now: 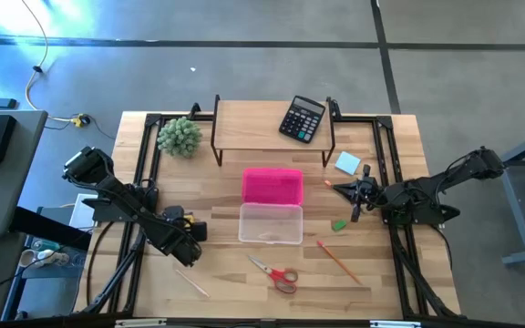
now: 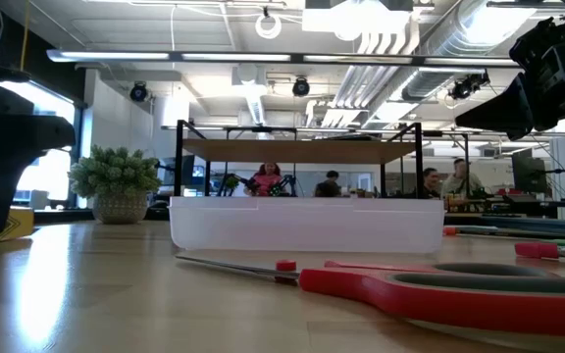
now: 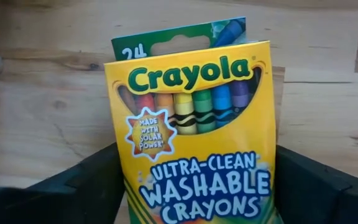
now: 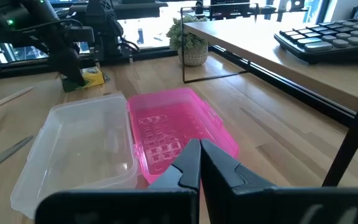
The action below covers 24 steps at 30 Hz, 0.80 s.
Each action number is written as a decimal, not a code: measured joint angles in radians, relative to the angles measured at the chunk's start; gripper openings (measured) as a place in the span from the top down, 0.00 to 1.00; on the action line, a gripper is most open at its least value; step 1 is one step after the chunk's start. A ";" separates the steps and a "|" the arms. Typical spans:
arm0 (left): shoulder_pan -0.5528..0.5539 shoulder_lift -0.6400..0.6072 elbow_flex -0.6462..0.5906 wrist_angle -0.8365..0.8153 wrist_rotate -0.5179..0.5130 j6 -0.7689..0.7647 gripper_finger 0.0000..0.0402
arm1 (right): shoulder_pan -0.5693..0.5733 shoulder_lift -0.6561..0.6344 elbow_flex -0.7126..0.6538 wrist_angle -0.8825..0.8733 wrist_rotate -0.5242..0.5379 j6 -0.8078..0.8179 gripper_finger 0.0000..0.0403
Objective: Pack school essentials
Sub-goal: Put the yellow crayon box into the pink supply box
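Note:
The yellow-green crayon box (image 3: pixel 194 143) sits between the fingers of my left gripper (image 3: pixel 197 186), near the table's left edge (image 1: pixel 173 217). My right gripper (image 4: pixel 199 158) is shut on nothing and hovers right of the open case (image 1: pixel 350 195). The case's clear tray (image 1: pixel 272 224) lies flat with its pink lid (image 1: pixel 272 185) folded open beyond it. The red-handled scissors (image 1: pixel 277 273), orange pencil (image 1: pixel 337 260), pale stick (image 1: pixel 190 282), green eraser (image 1: pixel 339 224) and blue notepad (image 1: pixel 347 163) all lie flat on the table. My left gripper is open and starting to close around the crayon box between its two fingers, one finger (image 3: pixel 86 186) on each narrow side of the box's lower half (image 3: pixel 132 193). The fingers come from above, pointing down. The box's printed front faces the wrist camera. Its yellow corner (image 2: pixel 13 224) shows at table level.
A black calculator (image 1: pixel 302 118) lies on the wooden shelf (image 1: pixel 253 123) at the far edge, and a fuzzy green plant (image 1: pixel 180 137) stands left of it. Black frame rails (image 1: pixel 386 164) run along both table sides. People sit in the room beyond (image 2: pixel 268 180).

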 joint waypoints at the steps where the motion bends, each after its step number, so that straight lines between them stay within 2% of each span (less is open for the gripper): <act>1: 0.000 0.000 0.000 0.000 -0.001 0.005 0.22 | 0.000 0.000 0.000 0.000 0.000 0.000 1.00; 14: 0.000 0.000 0.000 0.000 -0.038 0.138 0.24 | 0.000 0.000 0.000 0.000 0.000 0.000 1.00; 24: 0.000 -0.001 0.000 0.013 -0.124 0.272 0.24 | 0.000 0.000 0.000 0.000 0.000 0.000 1.00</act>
